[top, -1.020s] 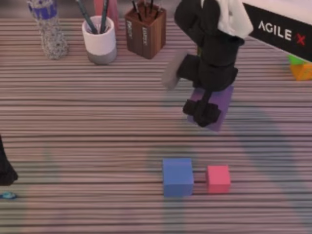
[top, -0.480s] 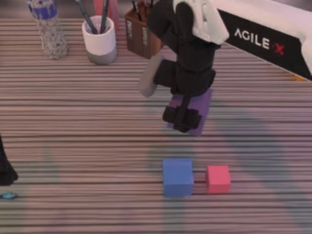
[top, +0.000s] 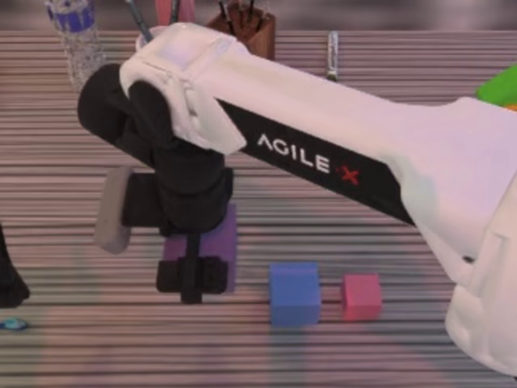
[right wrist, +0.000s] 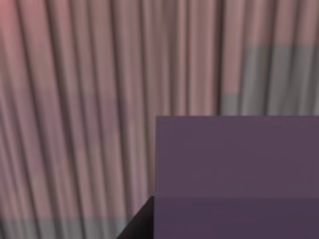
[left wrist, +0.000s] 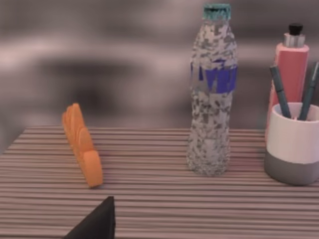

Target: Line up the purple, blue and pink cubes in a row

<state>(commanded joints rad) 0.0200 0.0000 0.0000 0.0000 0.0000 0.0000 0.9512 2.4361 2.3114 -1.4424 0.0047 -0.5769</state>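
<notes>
Right claw (top: 191, 276): clenched on the large dull purple matte cube (top: 216, 242), apparently just above the striped worktop (top: 81, 202).
Cube position: left of the periwinkle blue cube (top: 294, 293); small pink-red cube (top: 361, 296) beyond.
Left claw (top: 10, 284): parked at left edge; grip state cannot be told.

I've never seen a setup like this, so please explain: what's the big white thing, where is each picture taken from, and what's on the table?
The white thing is a robot arm, the right one of two, seen from an overhead camera. Its right gripper holds the purple cube, left of the blue cube and pink cube on the striped table. The left arm sits parked at the table's left edge. The other two pictures come from wrist cameras: the right one shows the purple cube close up, the left one a water bottle, a cup of pens and an orange object.
</notes>
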